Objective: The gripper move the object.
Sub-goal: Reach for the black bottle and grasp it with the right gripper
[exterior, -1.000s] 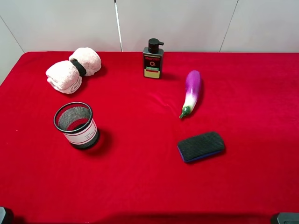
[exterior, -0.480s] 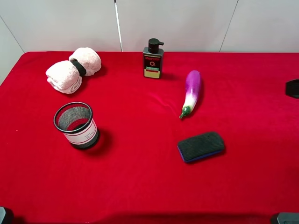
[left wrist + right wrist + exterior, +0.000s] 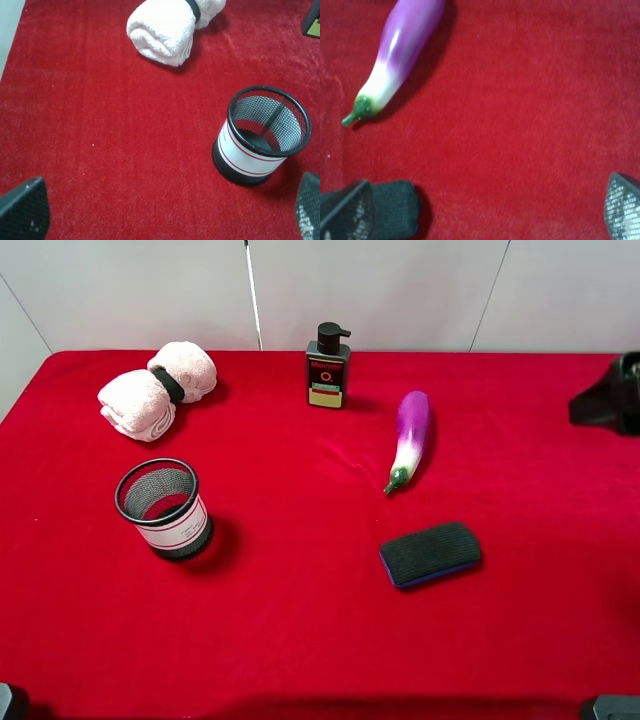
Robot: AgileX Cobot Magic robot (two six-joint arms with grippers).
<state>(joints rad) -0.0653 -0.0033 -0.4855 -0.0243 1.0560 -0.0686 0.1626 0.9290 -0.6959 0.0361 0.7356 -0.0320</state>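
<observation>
The object, a small dark pump bottle (image 3: 327, 367) with a red, green and cream label, stands upright at the back middle of the red table (image 3: 300, 640). One corner of it shows in the left wrist view (image 3: 313, 22). My right gripper (image 3: 604, 397) hangs at the table's far right edge, well to the right of the bottle. In its wrist view the right gripper (image 3: 485, 210) is open with red cloth and the end of a black eraser block between its fingertips (image 3: 621, 209). My left gripper (image 3: 165, 212) is open too and holds nothing; it does not show in the high view.
A purple eggplant (image 3: 410, 437) lies right of the bottle, with a black eraser block (image 3: 431, 553) in front of it. A black mesh cup (image 3: 163, 507) stands at the left. A rolled white towel (image 3: 157, 388) lies at the back left.
The right gripper has come into the high view from the right edge and moved further in and down. Nothing on the table has moved.
</observation>
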